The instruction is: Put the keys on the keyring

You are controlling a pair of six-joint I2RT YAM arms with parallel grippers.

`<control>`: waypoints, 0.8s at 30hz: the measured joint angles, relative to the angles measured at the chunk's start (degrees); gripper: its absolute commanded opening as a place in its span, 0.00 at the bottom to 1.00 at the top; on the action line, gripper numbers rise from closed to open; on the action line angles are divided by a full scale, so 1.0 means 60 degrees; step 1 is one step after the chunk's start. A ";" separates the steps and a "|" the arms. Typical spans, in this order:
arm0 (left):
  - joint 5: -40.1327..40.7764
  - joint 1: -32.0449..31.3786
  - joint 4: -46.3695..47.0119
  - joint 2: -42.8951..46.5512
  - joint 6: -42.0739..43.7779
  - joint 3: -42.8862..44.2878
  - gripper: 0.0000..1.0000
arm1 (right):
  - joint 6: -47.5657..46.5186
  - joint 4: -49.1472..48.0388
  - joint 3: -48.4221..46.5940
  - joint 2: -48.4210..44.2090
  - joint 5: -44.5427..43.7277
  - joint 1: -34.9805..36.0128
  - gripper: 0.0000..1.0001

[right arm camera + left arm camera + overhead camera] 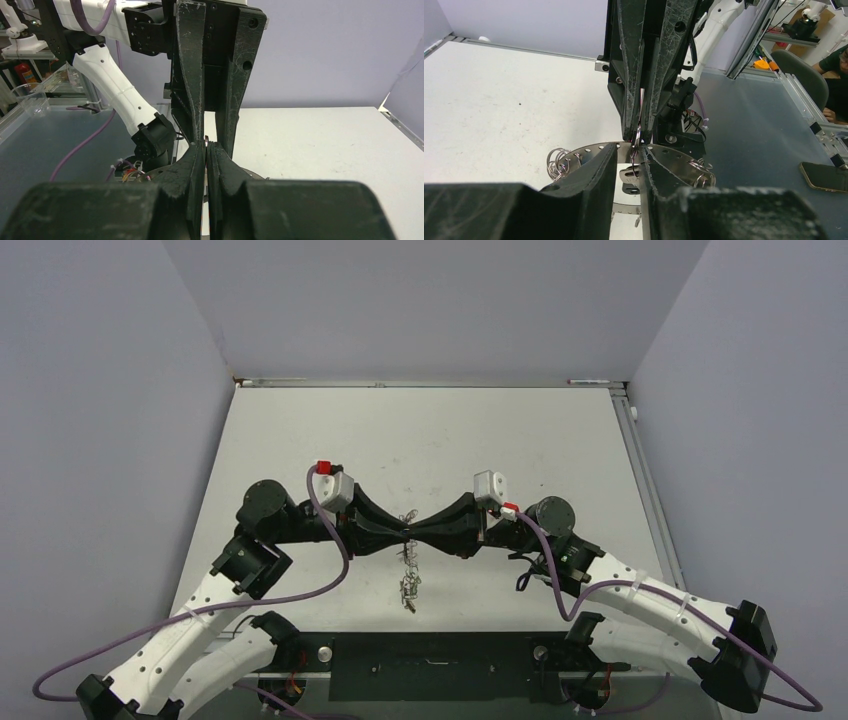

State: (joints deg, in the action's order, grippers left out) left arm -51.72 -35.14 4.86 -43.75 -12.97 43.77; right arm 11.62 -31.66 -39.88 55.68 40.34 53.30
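My two grippers meet tip to tip above the middle of the table (520,440). My right gripper (413,532) is shut on a small split ring (638,136), which also shows between its tips in the right wrist view (206,139). The keyring (674,156), a flat grey ring with holes round its rim, hangs under the tips and carries small wire rings (556,162). My left gripper (630,147) has its jaws a key's width apart. A metal key (631,175) below the split ring fills that gap. No coloured tags show.
More keys or rings (408,590) hang or lie below the grippers near the table's front edge. The black base plate (430,655) lies just in front. A phone (824,176) lies on the dark bench beside the table.
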 measured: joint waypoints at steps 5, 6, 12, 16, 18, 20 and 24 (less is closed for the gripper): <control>-0.0066 0.0000 0.0080 0.0000 -0.0146 0.0000 0.00 | -0.0022 -0.0004 0.0000 0.0004 -0.0036 0.0000 0.05; -0.0076 0.0000 0.0087 0.0000 -0.0153 0.0000 0.00 | -0.0029 -0.0007 0.0000 0.0004 -0.0055 0.0000 0.05; 0.0058 0.0000 -0.0058 -0.0022 0.0004 0.0015 0.00 | -0.0073 0.0069 0.0000 0.0004 -0.0164 0.0000 0.05; 0.0310 -0.0004 -0.0721 -0.0117 0.0350 0.0197 0.00 | -0.0350 0.0641 -0.0120 0.0004 -0.0353 0.0000 0.09; 0.0474 -0.0004 -0.1155 -0.0178 0.0601 0.0328 0.00 | -0.0557 0.1129 -0.0266 0.0004 -0.0463 0.0000 0.11; 0.0670 -0.0015 -0.1628 -0.0233 0.0896 0.0499 0.00 | -0.0758 0.1555 -0.0397 0.0004 -0.0572 0.0000 0.13; 0.1056 -0.0022 -0.2328 -0.0219 0.1333 0.0637 0.00 | -0.1082 0.2098 -0.0568 0.0004 -0.0692 0.0000 0.18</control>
State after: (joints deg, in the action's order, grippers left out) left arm -45.39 -35.27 -9.10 -45.06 -4.97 47.59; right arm 5.13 -19.07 -43.29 55.70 36.18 53.30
